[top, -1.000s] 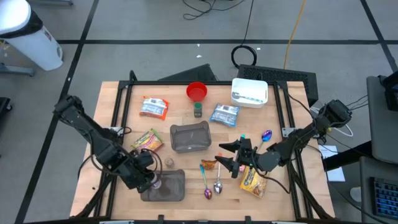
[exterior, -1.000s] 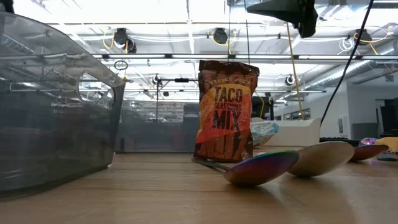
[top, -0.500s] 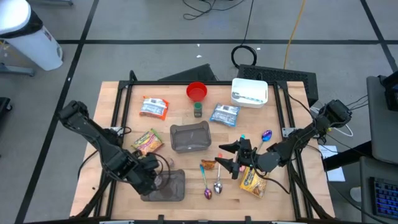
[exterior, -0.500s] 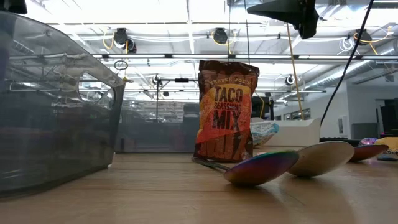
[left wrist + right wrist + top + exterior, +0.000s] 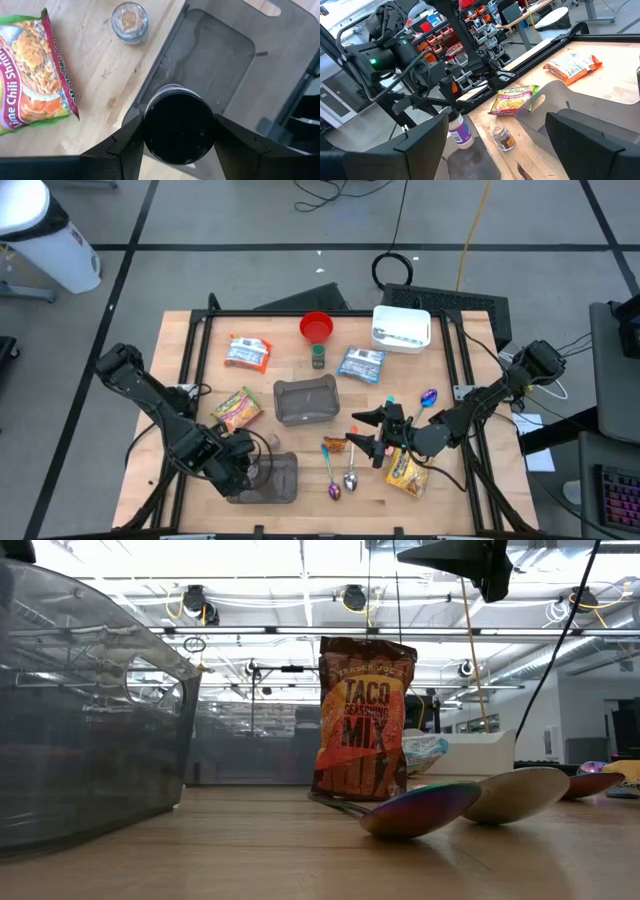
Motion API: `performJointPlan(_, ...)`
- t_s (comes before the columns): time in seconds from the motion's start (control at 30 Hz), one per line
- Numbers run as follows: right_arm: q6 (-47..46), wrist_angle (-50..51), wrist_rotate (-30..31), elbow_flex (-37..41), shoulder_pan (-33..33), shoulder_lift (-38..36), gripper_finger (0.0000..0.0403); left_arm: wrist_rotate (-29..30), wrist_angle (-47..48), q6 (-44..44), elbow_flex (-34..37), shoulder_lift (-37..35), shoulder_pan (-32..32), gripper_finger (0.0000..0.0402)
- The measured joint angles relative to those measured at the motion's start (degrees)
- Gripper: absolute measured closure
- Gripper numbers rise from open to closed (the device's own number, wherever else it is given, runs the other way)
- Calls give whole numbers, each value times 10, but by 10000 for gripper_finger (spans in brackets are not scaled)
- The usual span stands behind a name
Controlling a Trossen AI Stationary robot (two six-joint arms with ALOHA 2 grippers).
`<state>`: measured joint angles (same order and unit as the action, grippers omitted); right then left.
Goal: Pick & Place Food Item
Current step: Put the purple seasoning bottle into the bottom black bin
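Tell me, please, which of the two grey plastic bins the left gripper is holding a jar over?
The bin at the table's front edge, not the middle bin. The left gripper holds a dark-lidded jar over its corner.

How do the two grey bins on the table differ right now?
The front bin lies by the table's front edge, with the left tool holding a jar over it; the middle bin sits mid-table with the right tool near. The front bin shows a flat bare floor, while the middle bin's inside is hard to read. Both are smoky, see-through plastic.

Grey floor (image 5: 250,220) with dark lines, bright ceiling lights (image 5: 200,560), possibly shelving (image 5: 485,25)
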<state>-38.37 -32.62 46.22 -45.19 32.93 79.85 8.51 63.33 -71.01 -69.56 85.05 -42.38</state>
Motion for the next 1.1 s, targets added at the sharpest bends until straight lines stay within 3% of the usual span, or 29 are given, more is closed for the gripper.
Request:
performJointPlan(0.4,-2,4,0,0,0,0,78,-6,0,0,0,38,-7,193)
performJointPlan(1.1,-15,12,0,0,0,0,78,25,16,-31,1,39,-27,193)
